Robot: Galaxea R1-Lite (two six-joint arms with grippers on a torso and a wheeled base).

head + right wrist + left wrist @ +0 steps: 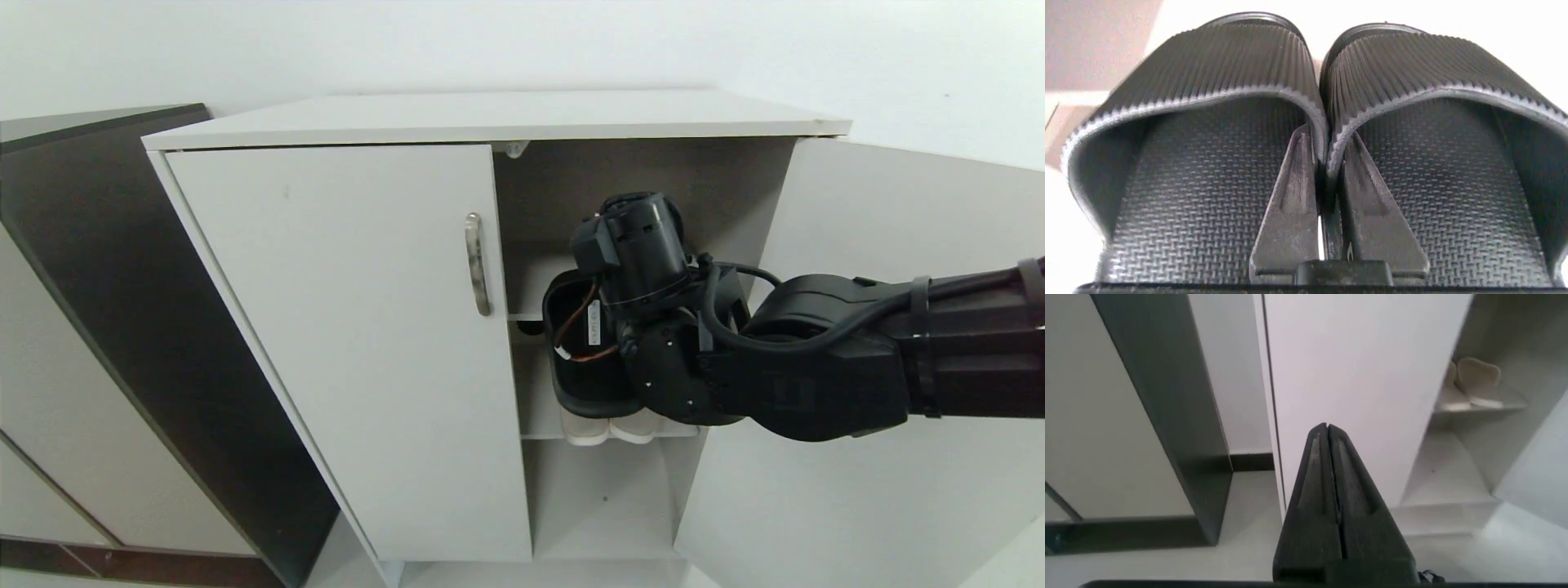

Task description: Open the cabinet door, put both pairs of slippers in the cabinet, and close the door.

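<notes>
White cabinet (490,114) with right door (857,327) open, black slippers (584,367) held inside just above white slippers (608,430) at front edge of lower shelf (539,429), left gripper (1327,429) pressed together before closed left door (1372,376), right gripper (1327,151) pinching black slippers by two adjoining straps, one finger under each.

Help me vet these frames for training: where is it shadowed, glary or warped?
Head view: cabinet interior shadowed up top, edges splayed by wide-angle warp, faint glint on the handle. Left wrist view: even light on the white slippers. Right wrist view: sheen on straps of the black slippers, dark beneath.
</notes>
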